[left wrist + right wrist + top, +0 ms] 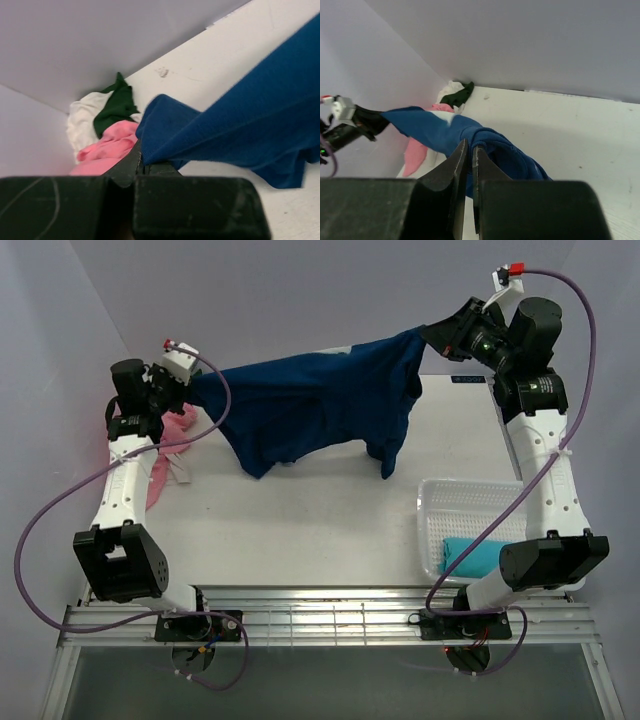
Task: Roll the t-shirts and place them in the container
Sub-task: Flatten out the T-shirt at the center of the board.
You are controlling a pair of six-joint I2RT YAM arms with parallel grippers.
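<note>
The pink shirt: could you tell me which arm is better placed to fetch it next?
Probably the left: the left gripper is just beside the pink shirt, while the right gripper is across the table. Both grip the blue shirt.

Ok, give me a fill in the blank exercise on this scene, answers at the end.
1. The t-shirt stretched between the left hand and the right hand is dark ___.
2. The teal t-shirt lies in the white mesh ___.
3. In the corner pile, the dark green t-shirt lies with a white one and a ___ one.
Missing words: blue; basket; pink.
</note>
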